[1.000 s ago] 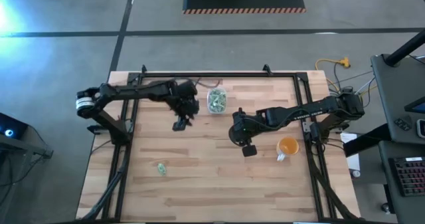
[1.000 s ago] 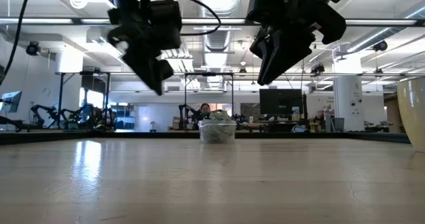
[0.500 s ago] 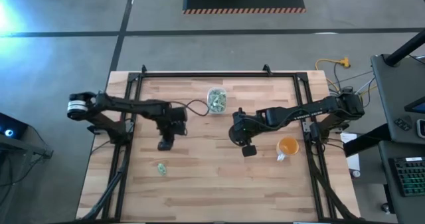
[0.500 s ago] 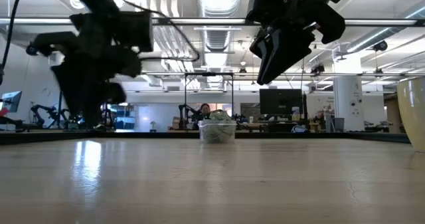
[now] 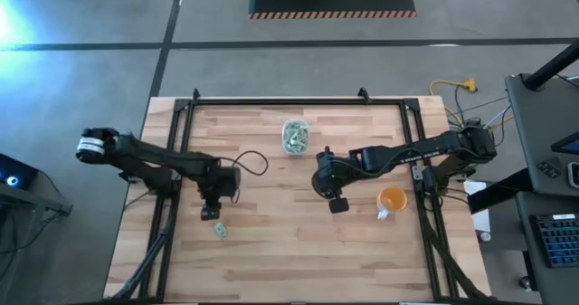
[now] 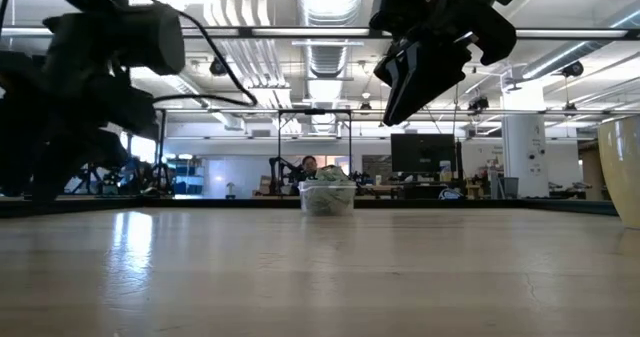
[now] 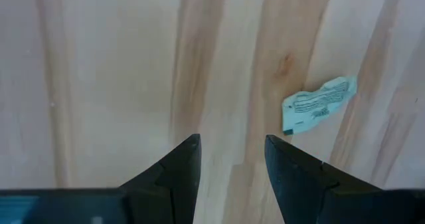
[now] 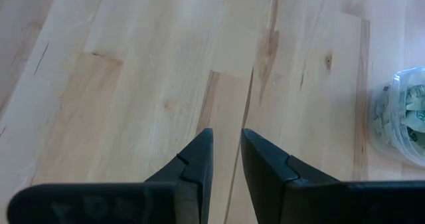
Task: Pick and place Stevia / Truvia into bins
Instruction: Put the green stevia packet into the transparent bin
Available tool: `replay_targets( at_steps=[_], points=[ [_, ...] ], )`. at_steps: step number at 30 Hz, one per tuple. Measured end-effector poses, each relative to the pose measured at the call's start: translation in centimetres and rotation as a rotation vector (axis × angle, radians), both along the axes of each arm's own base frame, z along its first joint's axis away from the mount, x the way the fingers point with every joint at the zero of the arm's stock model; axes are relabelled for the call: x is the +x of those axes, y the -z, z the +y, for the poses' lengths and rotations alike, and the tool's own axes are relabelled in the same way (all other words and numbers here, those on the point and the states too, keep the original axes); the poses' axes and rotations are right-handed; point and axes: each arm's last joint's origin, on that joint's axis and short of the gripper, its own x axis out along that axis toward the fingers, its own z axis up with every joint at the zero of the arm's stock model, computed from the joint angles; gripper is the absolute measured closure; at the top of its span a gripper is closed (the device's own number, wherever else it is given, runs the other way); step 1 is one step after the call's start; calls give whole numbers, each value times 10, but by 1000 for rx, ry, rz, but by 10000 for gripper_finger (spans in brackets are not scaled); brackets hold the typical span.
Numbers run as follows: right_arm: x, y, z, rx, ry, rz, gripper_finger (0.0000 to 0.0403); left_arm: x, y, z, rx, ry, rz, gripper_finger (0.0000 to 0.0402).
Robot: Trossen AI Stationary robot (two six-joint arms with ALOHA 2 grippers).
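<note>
One green-and-white Stevia packet [image 5: 220,230] [image 7: 319,104] lies flat on the wood near the table's left near part. My left gripper [image 5: 211,213] [image 7: 232,141] hovers just on the far side of it, open, fingers pointing down, the packet off to one side of them. The clear bin [image 5: 295,137] [image 6: 327,197] [image 8: 405,117] stands at the table's far middle with several packets inside. My right gripper [image 5: 338,204] [image 8: 227,136] hangs above the table's middle right, its fingers a narrow gap apart and holding nothing.
An orange cup [image 5: 392,199] [image 6: 625,167] stands by the right gripper, toward the right edge. A black frame rail [image 5: 280,100] runs along the table's far edge. Bare wood [image 5: 298,251] lies between the two grippers and toward the near edge.
My left gripper has swung from beside the bin toward the table's near left, ending close to the lone packet, and has come lower. The packet and the bin have stayed put.
</note>
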Motion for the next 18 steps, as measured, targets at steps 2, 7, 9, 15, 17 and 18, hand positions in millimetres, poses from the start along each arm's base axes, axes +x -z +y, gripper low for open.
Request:
replay_targets(
  at_steps=[2,7,9,15,17,18],
  points=[
    [0,0,0,0,0,1,335,-1,-2,-7,24,13,-16,252],
    [0,0,0,0,0,0,335,1,-7,-27,32,59,-98,252],
    [0,1,0,0,0,1,335,2,-8,-35,41,80,-127,252],
    [0,1,0,0,0,-2,335,-1,-7,-57,69,159,-168,252],
    [0,1,0,0,0,-4,335,-1,-8,-62,85,178,-199,252],
    [0,1,0,1,0,-10,335,-1,-8,-64,90,186,-210,252]
  ],
)
